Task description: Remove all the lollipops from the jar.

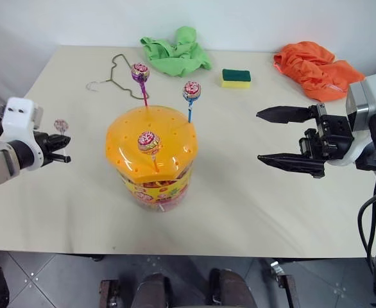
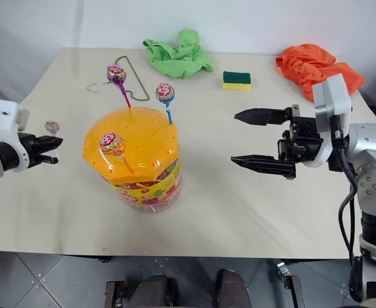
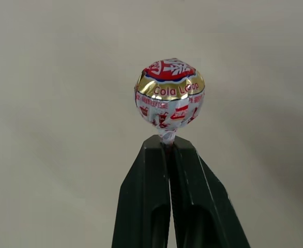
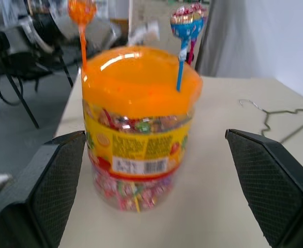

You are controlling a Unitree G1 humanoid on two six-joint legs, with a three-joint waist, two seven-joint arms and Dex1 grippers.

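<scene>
- Left wrist view looks along the left gripper [image 3: 168, 147], whose two black fingers [image 3: 141, 206] are pressed together on the stick of a cola lollipop [image 3: 169, 93]; its round red, white and gold wrapped head stands just past the fingertips, over bare desk.
- From the head views, the left gripper [image 1: 65, 149] is held out at the robot's left side above the desk [image 1: 252, 192], pointing inward toward the jar [image 1: 153, 157] and tipped slightly down; the held lollipop's head [image 1: 61, 126] sits just above its tips, well apart from the jar.
- The right gripper [image 1: 274, 138] reaches in from the robot's right, held level and pointing sideways at the jar, one finger above the other. Its jaws are spread wide with nothing between them.
- In the right wrist view the jar [image 4: 138, 129] stands straight ahead of the right gripper, framed between the two textured fingers [image 4: 268, 181] but apart from both.
- The jar stands upright on the desk between the two grippers, orange domed lid on, yellow and red label around its clear wall.
- Three lollipops stand in holes of the lid: a pink-stick lollipop [image 1: 140, 74] at the far side, a blue-stick lollipop [image 1: 191, 92] on the side nearer the right gripper, and an orange-stick lollipop [image 1: 149, 141] at the near side.
- Beyond the jar, away from both grippers, lie a wire hanger [image 1: 114, 74], a green cloth [image 1: 178, 51], a yellow-green sponge [image 1: 236, 77] and an orange cloth [image 1: 316, 67].
</scene>
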